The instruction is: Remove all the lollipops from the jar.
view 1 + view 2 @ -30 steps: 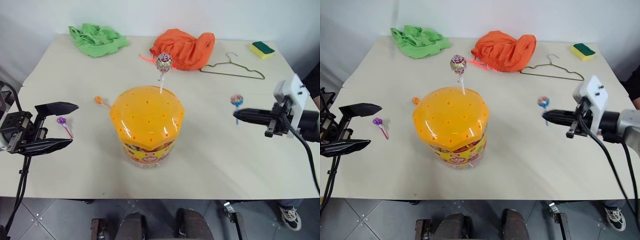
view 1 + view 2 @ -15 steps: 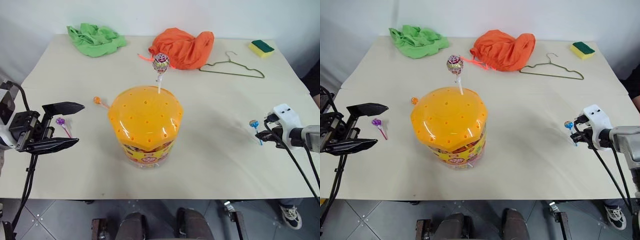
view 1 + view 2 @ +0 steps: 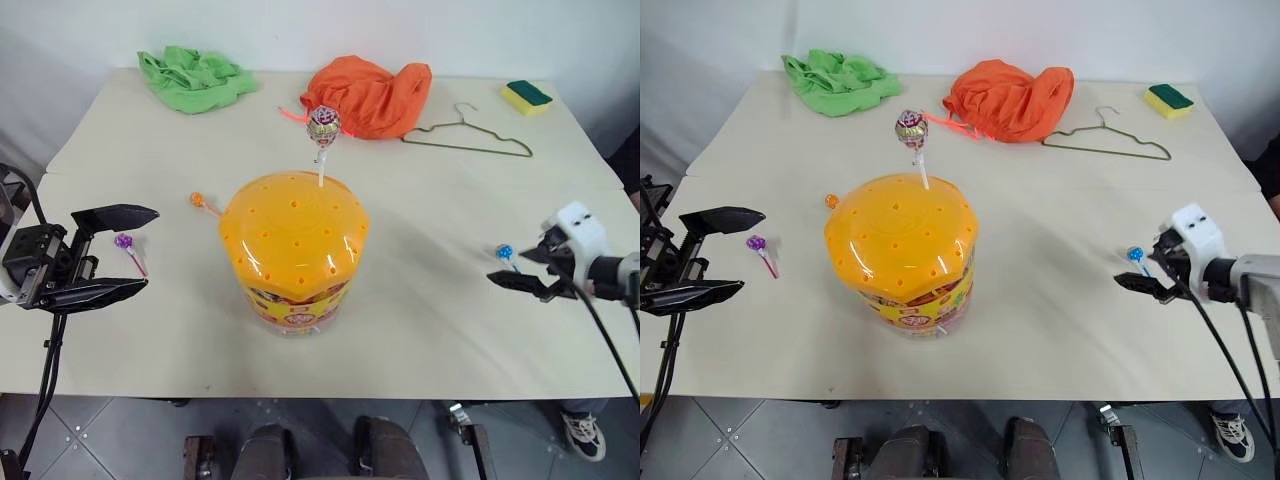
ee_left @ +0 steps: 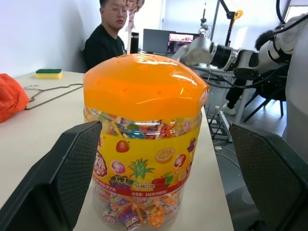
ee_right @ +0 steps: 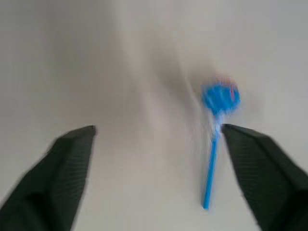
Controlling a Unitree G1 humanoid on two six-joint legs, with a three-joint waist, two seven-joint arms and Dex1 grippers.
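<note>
Now the right gripper (image 3: pixel 522 268) is hovering low over the table (image 3: pixel 440 300) at its right side, and its two black fingers are standing wide apart with nothing between them. Just beside this gripper, the blue-stick lollipop (image 3: pixel 506 253) is lying flat on the table; in the right wrist view it (image 5: pixel 217 125) is resting close to one finger, but I cannot tell if it is touching it.

The left gripper (image 3: pixel 112 252) is waiting at the left edge of the table, pointing toward the middle. Its fingers are also spread fully and are gripping nothing. Near it, the purple-stick lollipop (image 3: pixel 126 247) is lying on the table. A little farther in, the orange-stick lollipop (image 3: pixel 202 203) is lying near the jar.

The jar (image 3: pixel 295 250) is standing upright in the middle of the table, well apart from both grippers. Its orange-yellow domed lid (image 3: pixel 295 225) is on, and one lollipop with a white stick (image 3: pixel 323 135) is sticking up from a hole at the far side of the lid. Through the clear wall, in the left wrist view, many wrapped candies (image 4: pixel 139 211) are showing inside.

At the far side of the table a green cloth (image 3: pixel 194 78), an orange cloth (image 3: pixel 370 96), a wire hanger (image 3: pixel 468 135) and a yellow-green sponge (image 3: pixel 526 97) are lying.
</note>
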